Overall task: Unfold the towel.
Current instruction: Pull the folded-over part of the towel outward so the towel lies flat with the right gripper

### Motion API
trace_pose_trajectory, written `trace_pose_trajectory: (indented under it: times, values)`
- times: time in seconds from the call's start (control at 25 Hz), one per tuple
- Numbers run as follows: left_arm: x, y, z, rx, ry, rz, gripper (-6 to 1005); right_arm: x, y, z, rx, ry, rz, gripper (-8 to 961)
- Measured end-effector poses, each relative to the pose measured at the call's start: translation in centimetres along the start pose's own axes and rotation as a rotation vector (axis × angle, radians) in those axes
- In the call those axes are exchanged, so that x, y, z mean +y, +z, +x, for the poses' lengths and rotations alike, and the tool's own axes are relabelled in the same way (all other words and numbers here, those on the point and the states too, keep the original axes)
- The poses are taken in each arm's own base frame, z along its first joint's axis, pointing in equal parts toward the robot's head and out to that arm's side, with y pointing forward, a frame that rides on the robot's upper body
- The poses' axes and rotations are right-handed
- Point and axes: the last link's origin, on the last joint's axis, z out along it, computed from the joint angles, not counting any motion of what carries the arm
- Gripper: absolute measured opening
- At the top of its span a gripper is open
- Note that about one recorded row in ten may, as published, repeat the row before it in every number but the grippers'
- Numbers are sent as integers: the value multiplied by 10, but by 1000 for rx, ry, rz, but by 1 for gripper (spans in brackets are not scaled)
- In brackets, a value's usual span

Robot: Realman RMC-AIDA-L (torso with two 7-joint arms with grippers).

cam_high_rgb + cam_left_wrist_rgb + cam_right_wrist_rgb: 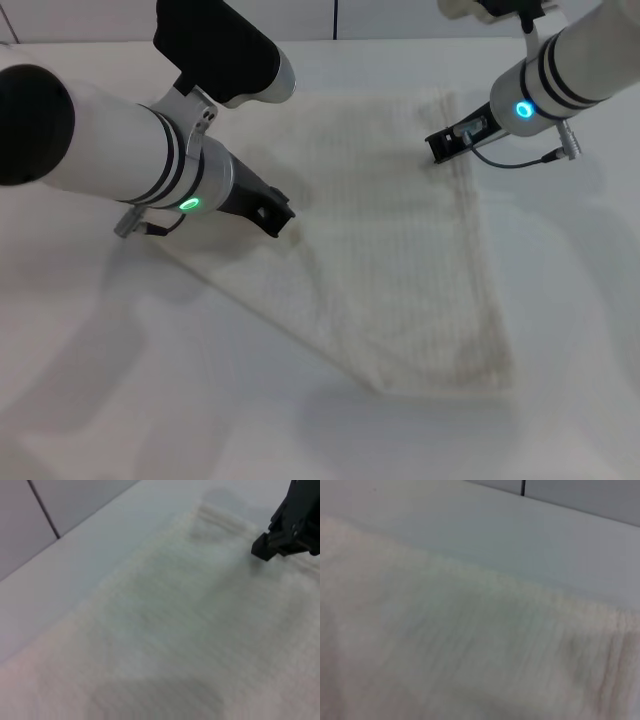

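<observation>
We judge the towel [390,250] soft and limp; take its upper-right edge. Left gripper [278,216] and right gripper [441,146] fingers are closed.

No readable text, label, brand, number or sign shows anywhere.

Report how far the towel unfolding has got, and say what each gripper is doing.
Done: the towel lies mostly spread flat on the white table, with its near-left corner still folded over. In hand: the left gripper sits at the towel's left edge and the right gripper at its far right corner; the left most likely grips cloth, and the right may too. Left: probably unfolding the near-left corner and smoothing the edges, then withdrawing.
</observation>
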Motion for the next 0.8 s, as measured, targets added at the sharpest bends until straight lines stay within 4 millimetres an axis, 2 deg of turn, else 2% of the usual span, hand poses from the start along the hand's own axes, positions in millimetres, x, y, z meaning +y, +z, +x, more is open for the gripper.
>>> trace_pose_trajectory:
  times: [0.52, 0.8]
  values:
    - [-3, -25, -8, -161, 23, 60, 54, 0, 4, 2, -2, 1, 6, 0]
    - [-9, -33, -19, -264, 7, 105, 69, 0, 4, 2, -3, 1, 6, 0]
